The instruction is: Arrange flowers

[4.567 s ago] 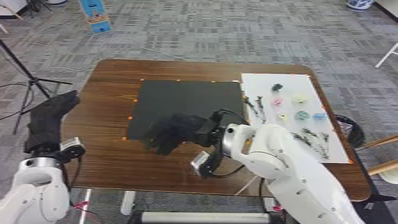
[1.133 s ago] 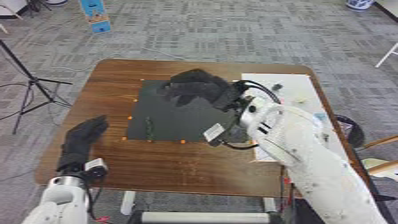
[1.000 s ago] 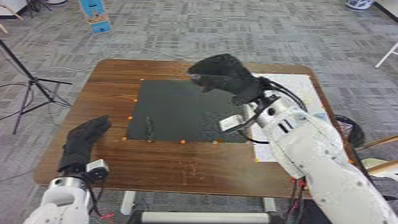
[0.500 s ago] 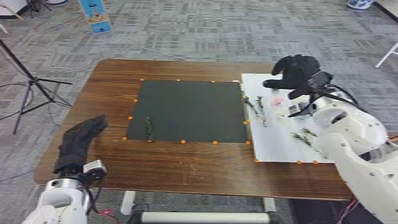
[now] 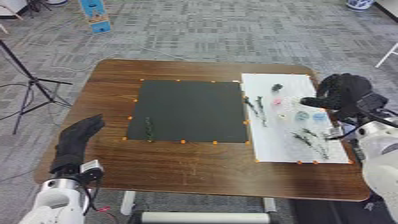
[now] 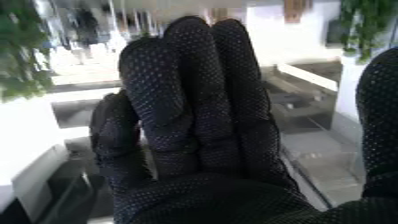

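Observation:
In the head view my right hand (image 5: pixel 348 95) is over the white sheet's right edge, partly closed, with nothing in it. The right wrist view has my right hand (image 6: pixel 209 115) with its fingers partly curled and the thumb apart. My left hand (image 5: pixel 80 136) lies open over the table's left side. One green sprig (image 5: pixel 149 129) rests on the lower left of the black sheet (image 5: pixel 191 107). The white sheet (image 5: pixel 275 145) bears dark sprigs (image 5: pixel 260 109), a dark flower (image 5: pixel 277 87), a pink flower (image 5: pixel 277 101), a pale green flower (image 5: pixel 302 115), a blue flower (image 5: pixel 319 116) and branching stems (image 5: pixel 311 141).
The brown table (image 5: pixel 195 172) has small orange markers (image 5: pixel 183 141) along the edges of both sheets. A black tripod (image 5: pixel 34 80) stands on the floor to the left, and a chair (image 5: pixel 384 167) is beyond the table's right side.
My right hand has moved from over the black sheet to the right, past the white sheet's middle. The green sprig on the black sheet has come into sight. My left hand has shifted slightly.

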